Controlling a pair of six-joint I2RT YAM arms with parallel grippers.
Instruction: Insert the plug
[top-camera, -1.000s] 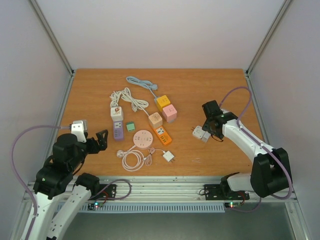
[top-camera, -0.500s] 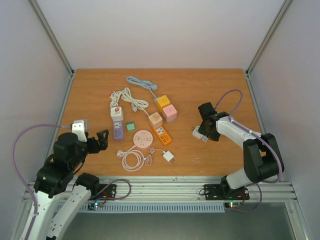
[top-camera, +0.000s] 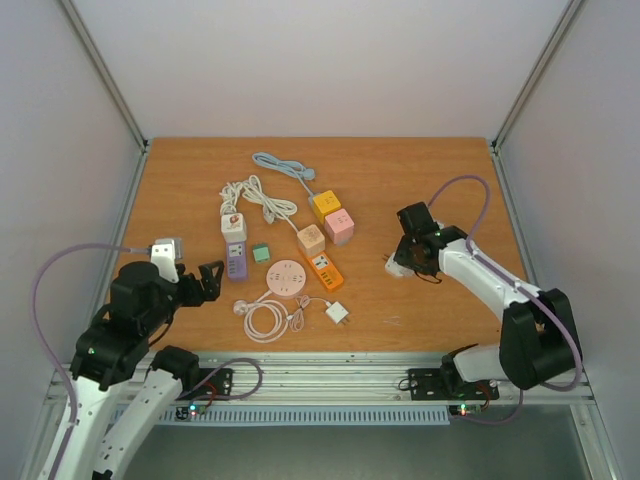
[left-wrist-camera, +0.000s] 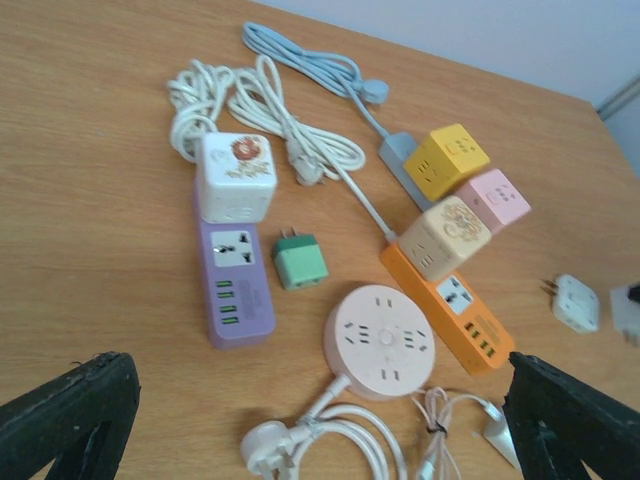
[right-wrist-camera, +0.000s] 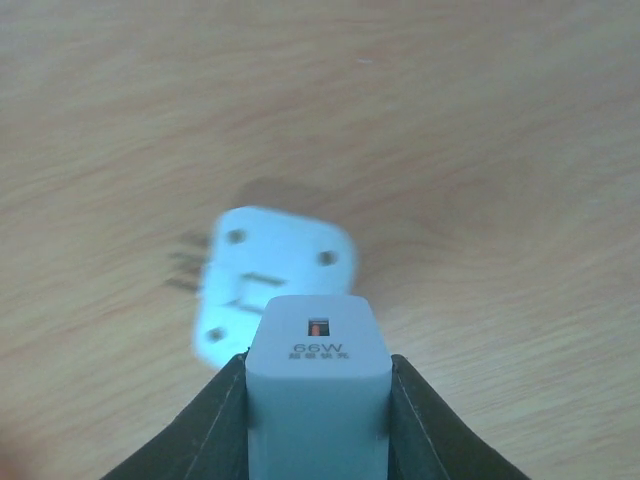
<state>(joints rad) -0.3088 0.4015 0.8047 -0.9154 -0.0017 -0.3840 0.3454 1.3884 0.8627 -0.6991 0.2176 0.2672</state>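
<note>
The right gripper (right-wrist-camera: 318, 408) holds the white charger block (right-wrist-camera: 316, 345), marked 66W, pinched between its two black fingers (right-wrist-camera: 215, 425), one on each side face. This plug is well to the right of the round pink socket (top-camera: 286, 277), low over the wooden table (top-camera: 440, 180). Just under and beyond it lies a white adapter (right-wrist-camera: 272, 275), its prongs pointing toward the socket. The adapter looks blurred, and I cannot tell if the charger touches it.

Between the plug and the round pink socket lies the orange power strip (top-camera: 326, 270), just right of the socket, with a beige cube (top-camera: 311, 240) at its far end. Behind that are a pink cube (top-camera: 339, 226) and a yellow cube (top-camera: 324, 206). Just left of the socket lie a small green plug (left-wrist-camera: 300, 260) and a purple power strip (left-wrist-camera: 235, 285) with a white cube (left-wrist-camera: 235, 175) at its far end. In front of the socket are a coiled white cable (top-camera: 265, 320) and a small white charger (top-camera: 337, 313).

The left gripper (top-camera: 207, 283) hangs to the left of the socket, fingers spread wide, holding nothing.
</note>
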